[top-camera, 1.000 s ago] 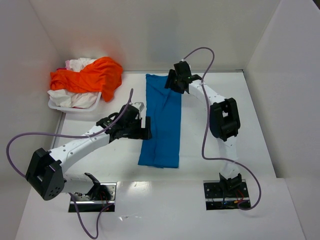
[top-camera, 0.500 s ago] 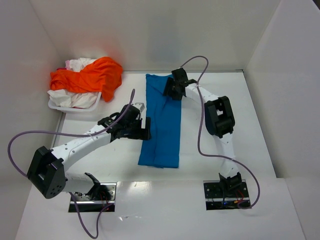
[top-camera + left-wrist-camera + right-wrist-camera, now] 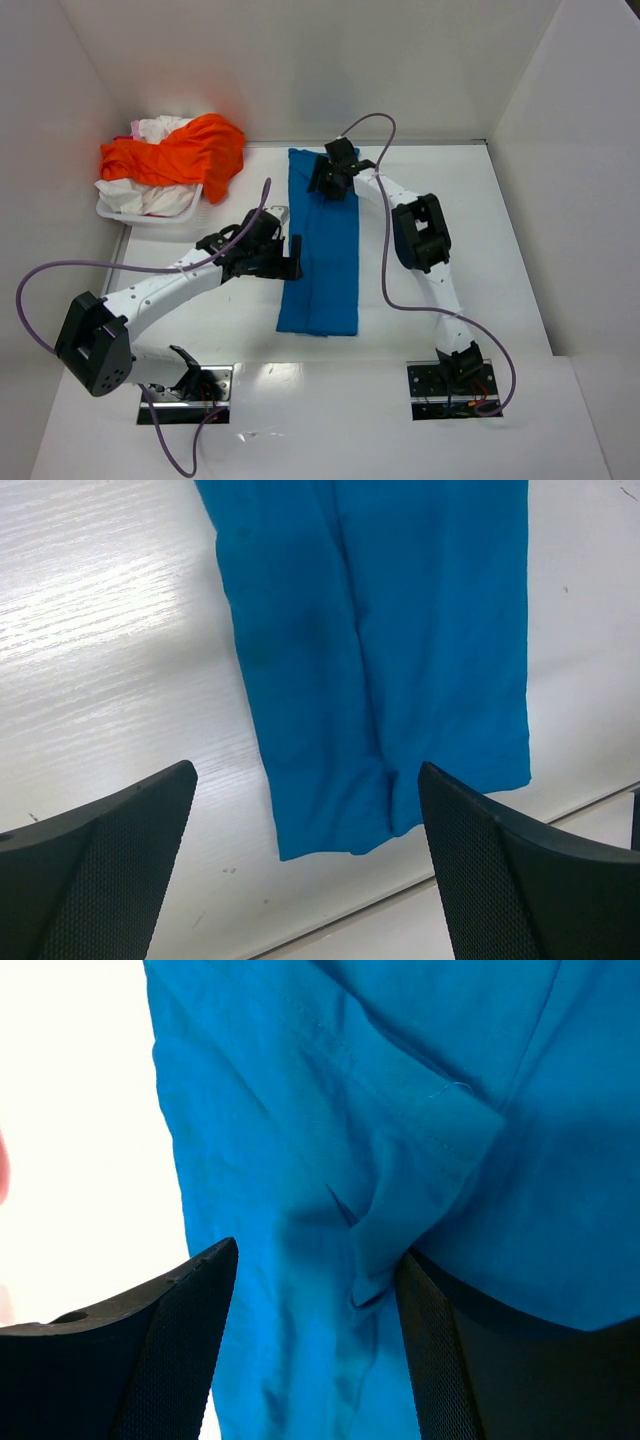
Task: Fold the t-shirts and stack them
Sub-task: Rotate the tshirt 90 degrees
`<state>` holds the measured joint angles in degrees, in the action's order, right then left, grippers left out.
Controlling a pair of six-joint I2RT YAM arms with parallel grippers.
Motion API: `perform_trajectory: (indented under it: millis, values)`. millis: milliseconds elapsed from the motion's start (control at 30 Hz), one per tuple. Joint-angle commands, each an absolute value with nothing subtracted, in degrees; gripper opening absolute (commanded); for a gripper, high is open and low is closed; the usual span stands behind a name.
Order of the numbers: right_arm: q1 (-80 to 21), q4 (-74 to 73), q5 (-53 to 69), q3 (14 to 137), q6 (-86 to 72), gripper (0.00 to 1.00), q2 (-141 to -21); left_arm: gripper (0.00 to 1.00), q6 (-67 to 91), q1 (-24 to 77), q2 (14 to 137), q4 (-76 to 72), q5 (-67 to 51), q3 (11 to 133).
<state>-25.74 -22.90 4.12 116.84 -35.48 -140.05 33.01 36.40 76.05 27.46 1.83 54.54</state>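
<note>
The blue shirt (image 3: pixel 325 260) lies on the desk (image 3: pixel 480 250) as a long narrow strip, already folded lengthwise. The orange shirt (image 3: pixel 185 150) and white ones (image 3: pixel 150 195) are heaped in a basket (image 3: pixel 110 212) to its far left.

The risk is at the shirt's far end. A loose pleat stands up under the right tool (image 3: pixel 315 1260), and a pinch may catch only that top layer. Lifting would then pull the lengthwise fold open or skew the strip.

The right tool's jaws are partly apart, low over the cloth, with nothing clamped; I cannot tell whether they touch it. The left tool (image 3: pixel 290 255) is spread wide and empty, just beside the shirt's left edge.
</note>
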Motion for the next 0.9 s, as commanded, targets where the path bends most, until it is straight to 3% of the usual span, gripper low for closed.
perform_trajectory:
  millis: [0,267,600,867]
  values:
    - [-27.25,-21.97,5.10,121.02,-36.12,0.69,-140.89,0.99,32.08,36.04,76.64,27.51,2.11,56.07]
    - [-28.30,-26.18,5.71,127.78,-35.51,0.69,-145.45,0.99,32.08,36.04,77.78,27.51,1.49,56.07]
    - [-28.30,-32.16,-3.42,137.45,-32.35,0.70,-147.13,0.99,32.08,36.04,77.78,27.51,1.49,55.55]
    - [-28.30,-32.96,-6.33,138.25,-29.79,0.49,-147.13,0.99,31.55,36.04,77.78,26.98,0.35,55.02]
